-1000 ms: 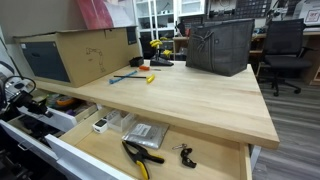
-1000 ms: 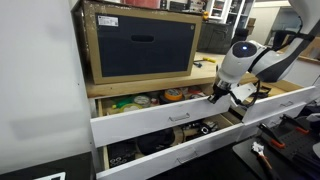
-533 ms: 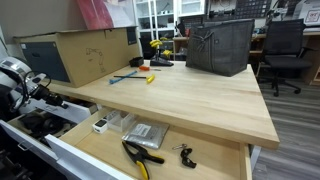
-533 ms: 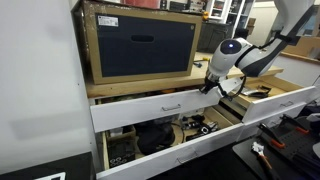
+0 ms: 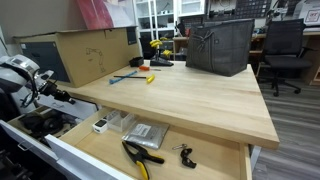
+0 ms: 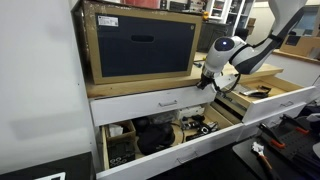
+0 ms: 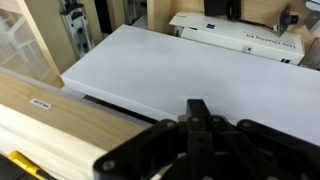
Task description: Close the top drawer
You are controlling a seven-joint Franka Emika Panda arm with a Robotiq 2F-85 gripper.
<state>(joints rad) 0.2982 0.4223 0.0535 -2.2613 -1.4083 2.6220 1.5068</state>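
The top drawer shows only its whitish front [image 6: 150, 103], pushed in under the desk top, with its contents hidden. In the wrist view the white front [image 7: 170, 65] crosses the middle of the picture. My gripper [image 6: 206, 83] is shut, with its fingertips against the right end of that front. It also shows in an exterior view [image 5: 66, 97] at the desk's left edge, and in the wrist view [image 7: 197, 106] as dark fingers meeting in a point. It holds nothing.
The deeper white-fronted drawer [image 6: 165, 158] with black things stands open below. The wider drawer [image 5: 100, 150] with a yellow-handled spring clamp is open. A cardboard box [image 6: 140, 42] and a dark bag [image 5: 220, 45] sit on the desk. An office chair [image 5: 285, 50] stands behind.
The top drawer has slid in from wide open until its colourful contents are hidden. My gripper has moved in with its front, towards the desk.
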